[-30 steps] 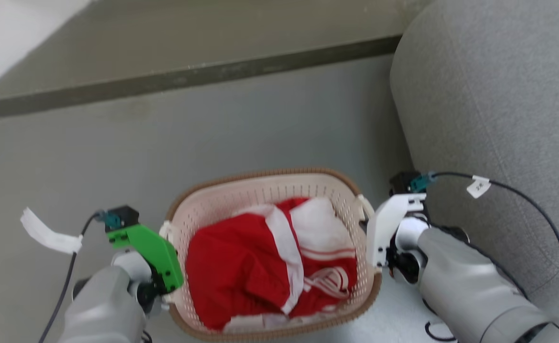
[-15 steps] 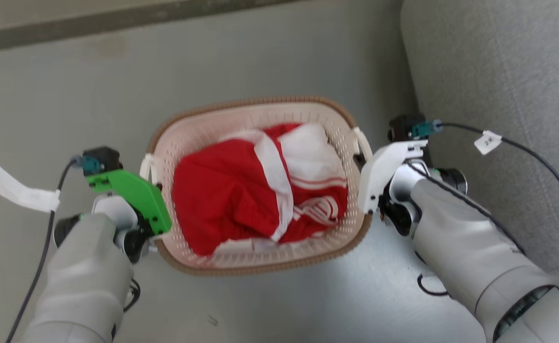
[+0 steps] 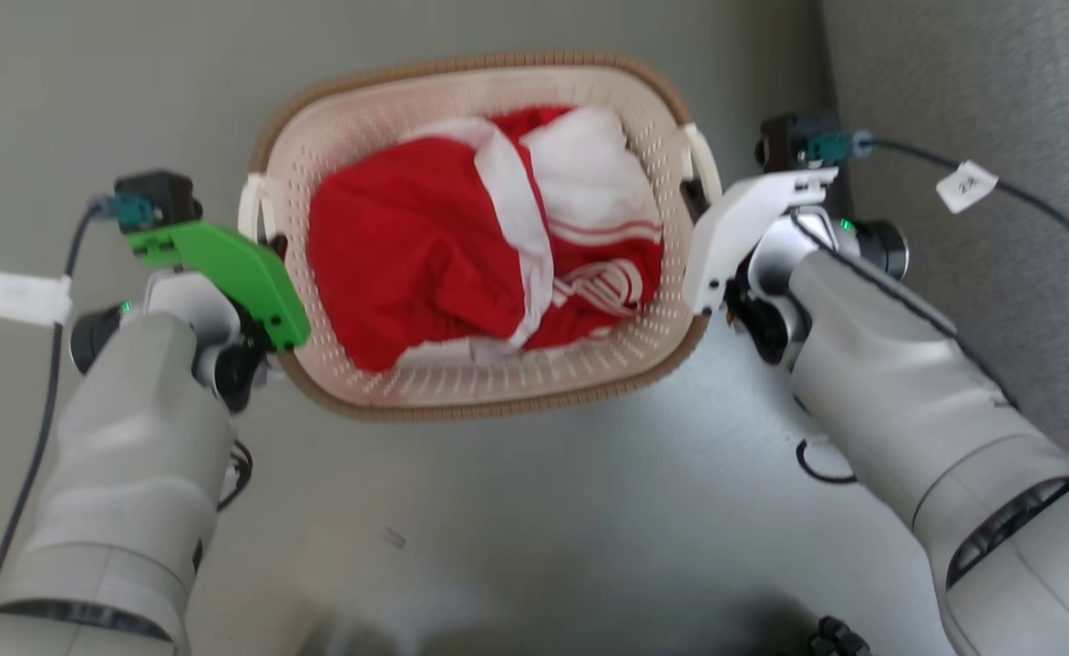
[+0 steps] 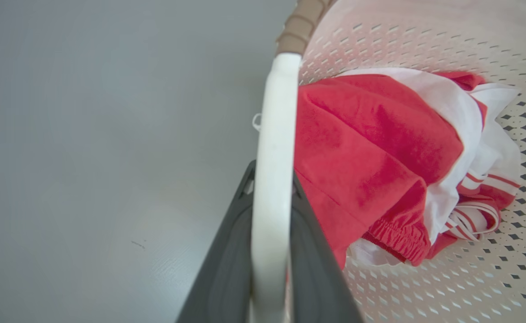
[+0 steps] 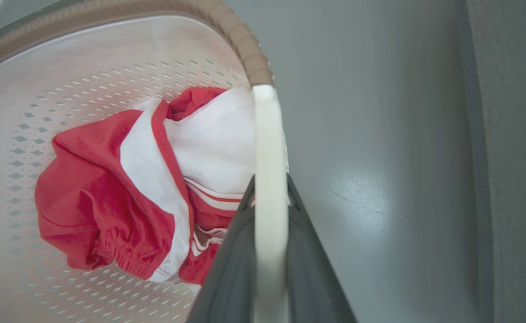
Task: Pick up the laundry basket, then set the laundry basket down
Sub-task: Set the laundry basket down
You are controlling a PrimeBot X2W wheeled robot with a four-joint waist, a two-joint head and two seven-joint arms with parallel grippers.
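The laundry basket (image 3: 461, 410) is cream-white and perforated with a brown woven rim, and it holds red and white clothes (image 3: 443, 246). In the head view my left gripper (image 3: 265, 232), under a green cover, is at the basket's left white handle (image 3: 251, 202). My right gripper (image 3: 696, 196), under a white cover, is at the right handle (image 3: 700, 150). The left wrist view shows my left gripper (image 4: 271, 177) shut, with the white handle (image 4: 274, 116) between its dark fingers. Likewise the right gripper (image 5: 269, 186) is shut on its handle (image 5: 268, 134). The basket's underside is hidden.
A grey sofa (image 3: 999, 100) rises close on the right, beside my right forearm (image 3: 889, 392). Grey floor (image 3: 516, 528) lies all around the basket. Cables with paper tags (image 3: 964, 187) trail from both wrists.
The head camera has tilted down, so the dark ledge has left the picture. The basket and both grippers now sit higher in it and look somewhat larger. Both grips are unchanged.
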